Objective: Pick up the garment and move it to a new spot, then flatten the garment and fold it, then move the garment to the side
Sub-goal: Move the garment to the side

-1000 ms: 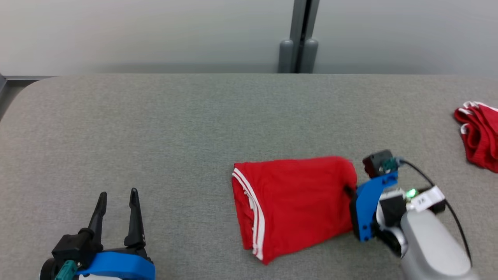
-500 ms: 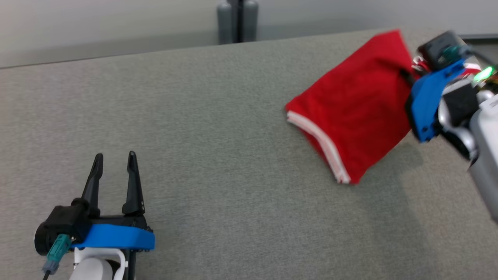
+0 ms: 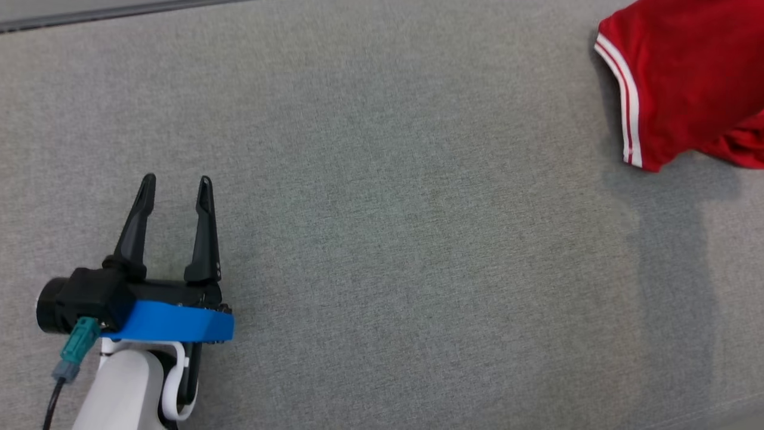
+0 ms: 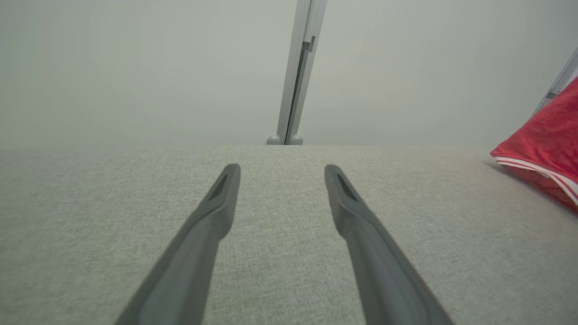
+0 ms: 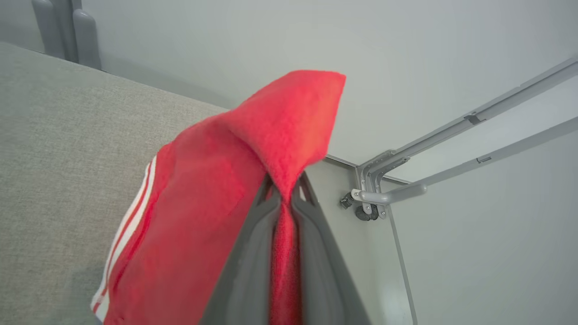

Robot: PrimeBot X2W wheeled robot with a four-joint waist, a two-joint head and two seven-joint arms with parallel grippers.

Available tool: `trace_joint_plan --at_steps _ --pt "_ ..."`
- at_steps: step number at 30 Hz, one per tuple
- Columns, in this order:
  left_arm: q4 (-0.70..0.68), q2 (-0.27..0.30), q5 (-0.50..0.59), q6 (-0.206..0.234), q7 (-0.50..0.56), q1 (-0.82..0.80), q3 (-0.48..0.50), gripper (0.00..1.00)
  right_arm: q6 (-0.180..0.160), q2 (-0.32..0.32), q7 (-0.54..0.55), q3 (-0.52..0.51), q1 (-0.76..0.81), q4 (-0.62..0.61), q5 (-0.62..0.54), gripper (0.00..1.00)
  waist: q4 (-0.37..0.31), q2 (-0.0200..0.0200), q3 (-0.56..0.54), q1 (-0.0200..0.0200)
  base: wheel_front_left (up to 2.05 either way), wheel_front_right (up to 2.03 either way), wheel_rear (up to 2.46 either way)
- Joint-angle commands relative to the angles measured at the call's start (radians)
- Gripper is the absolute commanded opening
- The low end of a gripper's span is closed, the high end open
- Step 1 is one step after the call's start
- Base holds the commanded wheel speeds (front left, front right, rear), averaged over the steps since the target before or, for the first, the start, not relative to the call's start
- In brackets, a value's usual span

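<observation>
Right tool (image 5: 285, 192) pinches a fold of red garment (image 5: 203, 203), likely shorts, to carry it; left tool (image 3: 176, 186) gapes, idle.

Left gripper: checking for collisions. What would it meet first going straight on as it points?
The way looks free: the left gripper points across the table, probably toward the post at the wall. The garment lies off right.

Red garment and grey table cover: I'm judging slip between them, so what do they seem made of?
Red garment with white stripes: probably soft knit fabric, matte; fuzzy nap at the pinched fold. Grey table cover: apparently woven cloth, matte; fine speckled weave.
</observation>
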Motion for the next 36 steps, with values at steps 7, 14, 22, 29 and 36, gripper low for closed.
trace_joint_plan --at_steps 7,14,22,29,36 --pt "-0.047 0.034 0.025 -0.011 0.026 -0.089 -0.019 1.0 0.0 -0.07 -0.081 -0.186 0.06 0.083 -0.094 0.0 0.018 -0.0003 0.112 -0.0001 0.0 0.0 0.0" --pt "-0.06 0.05 0.029 -0.013 0.036 -0.12 -0.022 1.0 0.0 -0.023 -0.191 -0.27 0.093 0.084 -0.22 0.0 0.021 -0.0003 0.142 -0.0001 0.0 0.0 0.0" --pt "-0.043 0.042 0.022 -0.012 0.027 -0.12 -0.035 1.0 0.0 -0.03 -0.295 -0.269 0.069 0.07 -0.371 1.0 0.034 -0.0003 0.125 -0.0001 0.0 0.0 0.0" --pt "-0.012 0.027 0.011 -0.013 0.013 -0.106 -0.044 1.0 0.0 -0.013 -0.423 -0.244 0.076 0.073 -0.412 1.0 0.053 -0.0003 0.079 -0.0001 0.0 0.0 0.0" --pt "0.039 -0.011 -0.008 -0.002 -0.002 -0.058 -0.03 1.0 0.0 0.117 -0.527 -0.256 0.182 0.053 -0.324 1.0 0.084 -0.0003 -0.041 -0.0001 0.0 0.0 0.0"
